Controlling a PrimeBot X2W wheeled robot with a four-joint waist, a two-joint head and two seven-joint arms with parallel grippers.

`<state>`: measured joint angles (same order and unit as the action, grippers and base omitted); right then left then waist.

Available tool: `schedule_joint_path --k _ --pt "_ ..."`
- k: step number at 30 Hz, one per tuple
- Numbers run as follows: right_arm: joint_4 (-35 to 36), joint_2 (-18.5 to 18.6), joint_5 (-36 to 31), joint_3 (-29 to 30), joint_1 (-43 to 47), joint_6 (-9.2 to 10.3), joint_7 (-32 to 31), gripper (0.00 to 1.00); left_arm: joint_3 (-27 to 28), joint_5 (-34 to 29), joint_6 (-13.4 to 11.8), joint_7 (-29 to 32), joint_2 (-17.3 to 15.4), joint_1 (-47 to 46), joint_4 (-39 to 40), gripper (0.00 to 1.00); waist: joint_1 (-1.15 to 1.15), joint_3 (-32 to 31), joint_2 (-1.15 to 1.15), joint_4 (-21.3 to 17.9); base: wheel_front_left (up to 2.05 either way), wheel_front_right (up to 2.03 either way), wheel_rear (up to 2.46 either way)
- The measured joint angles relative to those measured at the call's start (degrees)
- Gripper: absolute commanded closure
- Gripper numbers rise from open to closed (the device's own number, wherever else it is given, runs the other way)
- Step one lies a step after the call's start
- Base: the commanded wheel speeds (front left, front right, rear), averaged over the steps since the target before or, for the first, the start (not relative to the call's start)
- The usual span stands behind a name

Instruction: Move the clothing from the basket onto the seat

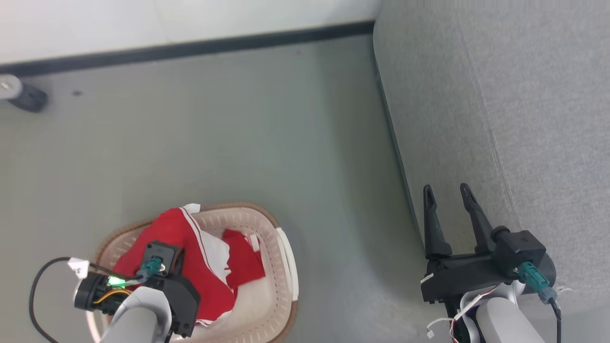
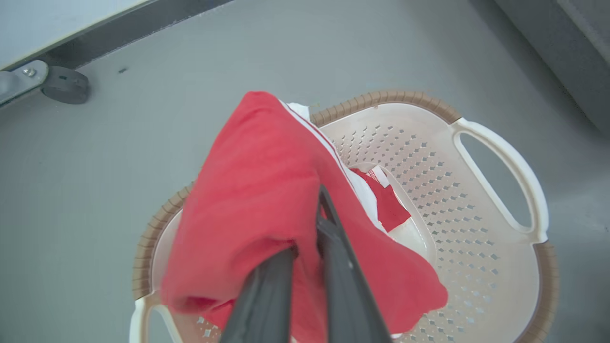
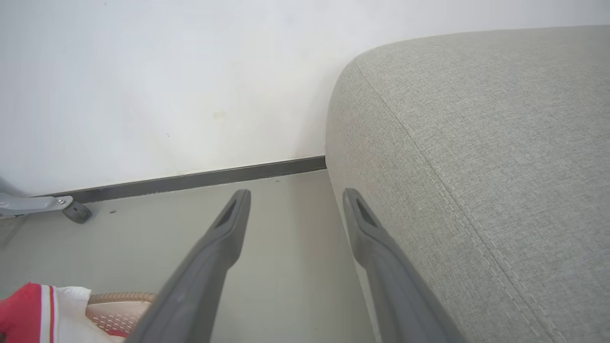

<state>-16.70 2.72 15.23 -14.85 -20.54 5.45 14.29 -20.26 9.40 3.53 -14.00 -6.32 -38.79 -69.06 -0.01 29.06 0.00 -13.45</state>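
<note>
The cream basket (image 1: 274,290) with a brown rim stands on the floor at the lower left. Red clothing (image 1: 190,252) with white striped trim is bunched up above the rim. In the left wrist view my left gripper (image 2: 307,224) is shut on this red garment (image 2: 252,190), which drapes over the fingers above the basket (image 2: 476,238). Another red piece (image 2: 388,207) lies lower inside. My right gripper (image 1: 446,190) stands open and holds nothing, its fingers in free air by the left side of the grey seat (image 1: 524,119). The right wrist view shows that gripper (image 3: 296,195) beside the seat (image 3: 476,143).
Bare grey floor (image 1: 286,133) lies between the basket and the seat. A white wall with a dark baseboard (image 1: 190,47) runs along the far side. A black caster wheel (image 1: 28,97) on a metal leg sits at the far left.
</note>
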Motion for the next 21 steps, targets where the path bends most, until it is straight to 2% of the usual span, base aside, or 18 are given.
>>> schedule_joint_path --k 6,16,21 --pt "-2.22 0.02 0.4 0.57 0.78 -1.01 0.0 0.0 -0.93 -0.64 -0.08 -0.27 -0.02 2.43 2.61 1.0 0.0 -5.05 0.0 1.64 0.0 0.0 0.0" --pt "-4.9 0.01 0.38 1.45 5.49 -2.65 0.0 0.0 -2.23 -1.66 0.59 -0.27 -0.24 9.44 12.26 1.0 0.0 -13.56 0.0 4.58 0.0 0.0 0.0" --pt "-5.63 0.1 0.37 1.45 8.28 -4.5 0.0 0.0 -3.31 -2.77 1.67 -0.27 -1.2 12.45 18.49 1.0 0.0 -17.91 0.0 5.91 0.0 0.0 0.0"
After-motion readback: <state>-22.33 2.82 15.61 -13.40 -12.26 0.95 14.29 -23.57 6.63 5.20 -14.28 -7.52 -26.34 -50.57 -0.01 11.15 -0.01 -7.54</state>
